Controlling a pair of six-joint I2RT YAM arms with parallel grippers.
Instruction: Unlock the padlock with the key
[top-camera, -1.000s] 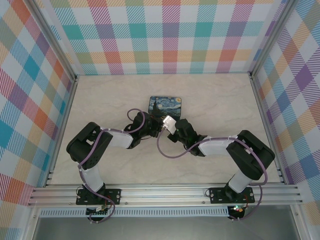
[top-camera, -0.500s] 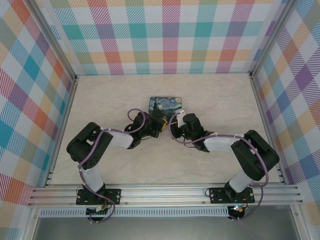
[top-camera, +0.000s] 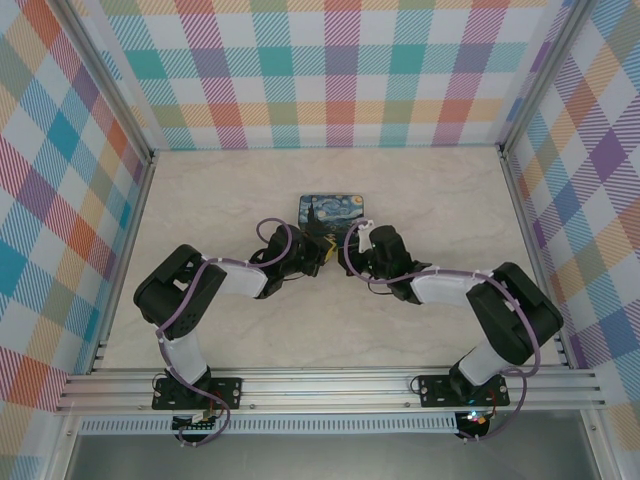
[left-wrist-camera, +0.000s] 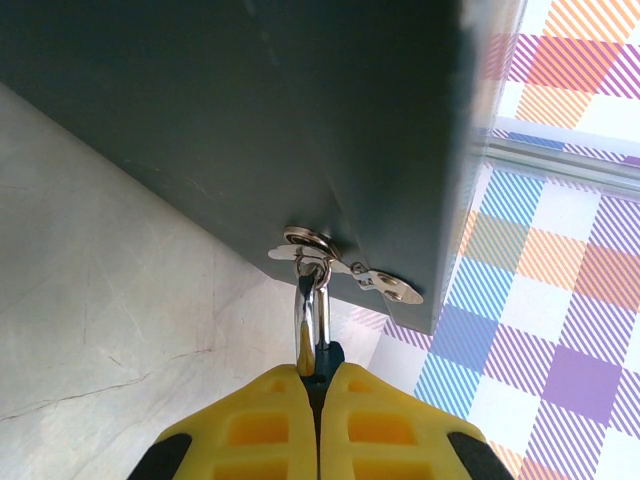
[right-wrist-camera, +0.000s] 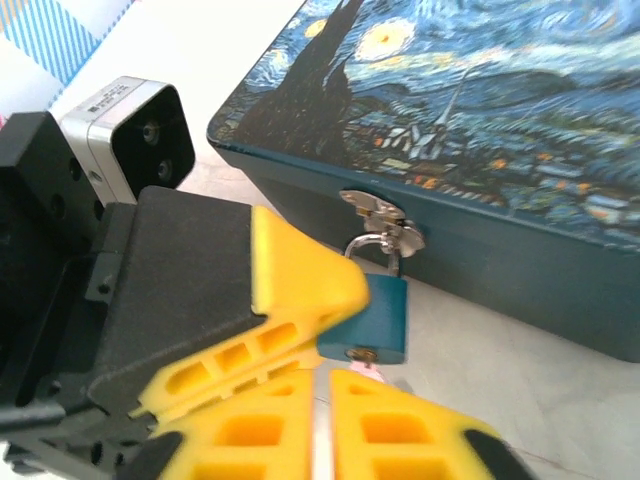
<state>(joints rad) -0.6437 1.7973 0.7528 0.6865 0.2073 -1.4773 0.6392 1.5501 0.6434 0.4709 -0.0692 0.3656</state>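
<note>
- Padlock (right-wrist-camera: 368, 318) is hanging by its thin shackle (left-wrist-camera: 307, 325) from the hasp (right-wrist-camera: 385, 222) on the side wall of the Starry Night tin (right-wrist-camera: 520, 120). In the top view we are placing this spot between the two grippers, at the tin's near edge on the table (top-camera: 430, 200).
- Left gripper (left-wrist-camera: 320, 425) is clamping the padlock's blue body. In its own wrist view the yellow fingers (left-wrist-camera: 265, 425) are pressed almost together with the body wedged between them and the shackle rising straight up to the hasp. In the top view we are seeing the left gripper (top-camera: 322, 257) coming in from the left.
- We are reading the padlock's long axis as running from the hasp down toward the right wrist camera, so the bottom face with the brass keyhole (right-wrist-camera: 357, 353) is facing the right gripper (right-wrist-camera: 320, 430).
- Right gripper is sitting just below the padlock, apart from it. Its fingers (right-wrist-camera: 400, 435) are slightly apart and opening with nothing between them, and the key's pinkish head is showing at the keyhole. The key's tip is too small for us to make out.
- In the right wrist view the finger gap is lying a little left of the keyhole. We are judging that the next move calls for a small sideways shift, then a grip on the key's head.
- We are noting one risk: the padlock may swing on the hasp if the left grip slips.
</note>
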